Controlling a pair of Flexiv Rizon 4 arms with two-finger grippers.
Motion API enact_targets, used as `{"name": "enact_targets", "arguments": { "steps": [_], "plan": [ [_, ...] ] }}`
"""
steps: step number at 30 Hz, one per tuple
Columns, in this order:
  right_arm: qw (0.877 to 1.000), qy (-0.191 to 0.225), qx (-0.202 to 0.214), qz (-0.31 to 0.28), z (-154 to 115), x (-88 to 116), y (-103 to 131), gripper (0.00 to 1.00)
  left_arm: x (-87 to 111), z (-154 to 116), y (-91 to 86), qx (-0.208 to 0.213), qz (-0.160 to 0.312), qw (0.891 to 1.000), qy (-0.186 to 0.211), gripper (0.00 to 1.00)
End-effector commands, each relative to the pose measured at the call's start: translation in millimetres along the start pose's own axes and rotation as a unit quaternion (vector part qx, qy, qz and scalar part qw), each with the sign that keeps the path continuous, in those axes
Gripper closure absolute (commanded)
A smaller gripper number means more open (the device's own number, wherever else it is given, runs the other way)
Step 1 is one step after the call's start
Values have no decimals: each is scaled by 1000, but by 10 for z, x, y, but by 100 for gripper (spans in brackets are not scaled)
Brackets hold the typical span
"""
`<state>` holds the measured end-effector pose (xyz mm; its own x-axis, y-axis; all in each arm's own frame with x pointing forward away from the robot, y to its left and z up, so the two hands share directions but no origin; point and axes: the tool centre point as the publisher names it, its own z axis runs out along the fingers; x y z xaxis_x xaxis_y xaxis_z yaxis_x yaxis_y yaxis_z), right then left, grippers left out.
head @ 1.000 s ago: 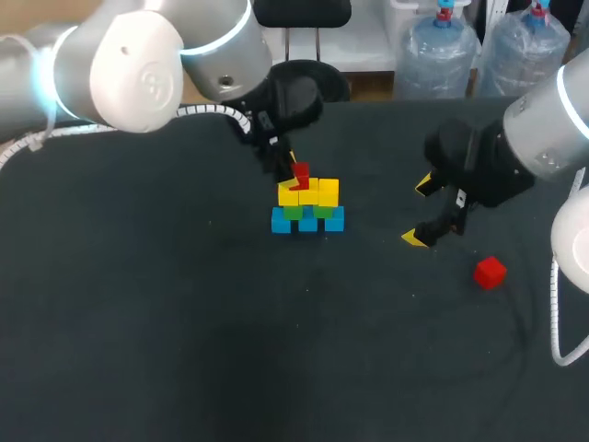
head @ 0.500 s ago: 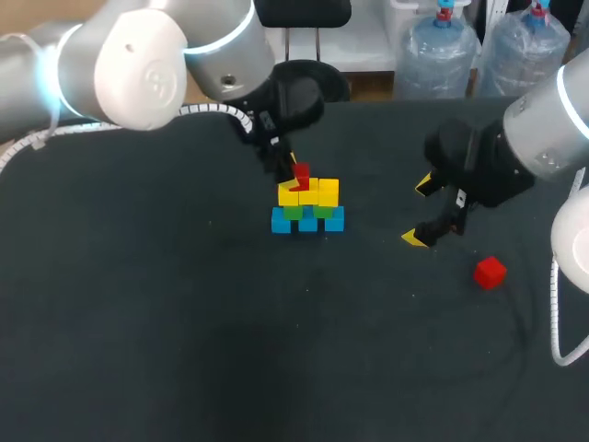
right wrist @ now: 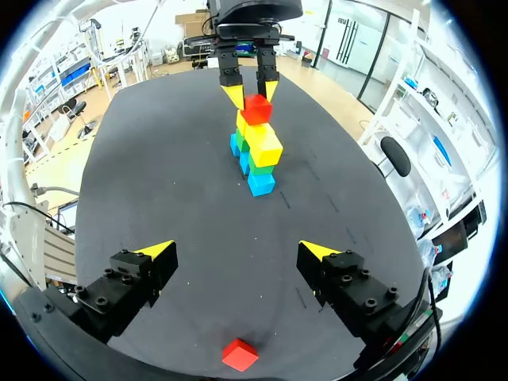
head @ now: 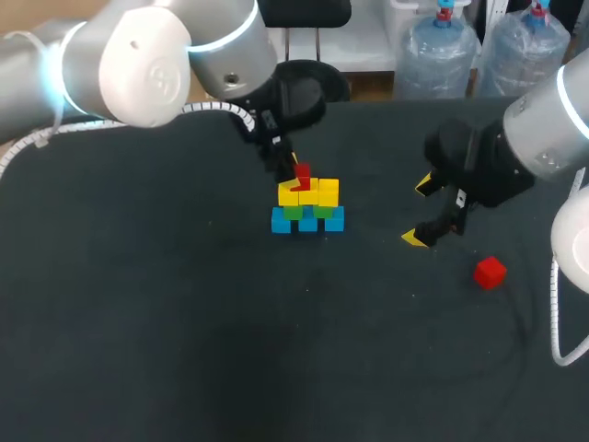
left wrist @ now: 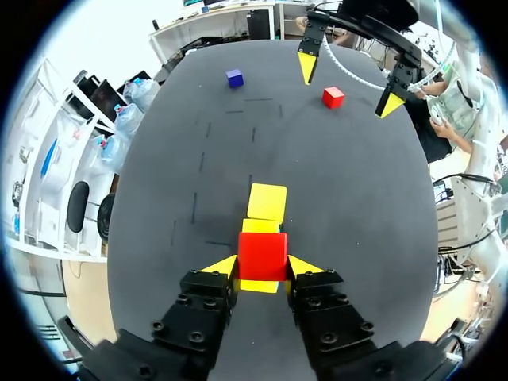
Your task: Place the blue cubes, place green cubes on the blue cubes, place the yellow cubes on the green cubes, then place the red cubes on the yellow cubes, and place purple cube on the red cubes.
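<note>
A: Head view first. What has the left gripper got?
B: A red cube, pinched between its fingers at the left end of the yellow cubes topping the stack. Whether it is touching or just above them, I cannot tell.
A: And the right gripper?
B: Wide open and empty. The loose cube lies near it, on the side away from the stack.
A: Left wrist view?
B: Both tips press the red cube's sides, and the yellow cubes run straight ahead beneath it. The purple cube sits far off, near the right gripper.
A: Right wrist view?
B: The stack is ahead. The loose cube is behind the spread fingers, under the wrist. The right arm is nearer, and I'd judge it must draw back to reach it.
</note>
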<state>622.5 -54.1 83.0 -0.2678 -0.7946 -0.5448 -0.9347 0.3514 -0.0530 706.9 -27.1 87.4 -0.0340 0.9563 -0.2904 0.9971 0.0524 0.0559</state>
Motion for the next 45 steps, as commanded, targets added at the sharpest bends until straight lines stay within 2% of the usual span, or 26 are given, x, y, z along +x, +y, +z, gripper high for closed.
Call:
{"name": "enact_targets", "arguments": {
  "steps": [1, 31, 36, 38, 45],
  "plan": [
    [1000, 0, 1, 0, 1, 4, 6, 0, -8, 2, 24, 3, 0, 1000, 2, 99],
    [1000, 0, 1, 0, 1, 4, 6, 0, 13, 18, 51, 3, 0, 1000, 4, 96],
    [1000, 0, 1, 0, 1, 4, 6, 0, 14, 19, 51, 4, 0, 1000, 4, 90],
    [1000, 0, 1, 0, 1, 4, 6, 0, 11, 22, 50, 4, 1, 1000, 4, 83],
    [1000, 0, 1, 0, 1, 4, 6, 0, 4, 24, 54, 4, 1, 1000, 4, 76]
  ]
}}
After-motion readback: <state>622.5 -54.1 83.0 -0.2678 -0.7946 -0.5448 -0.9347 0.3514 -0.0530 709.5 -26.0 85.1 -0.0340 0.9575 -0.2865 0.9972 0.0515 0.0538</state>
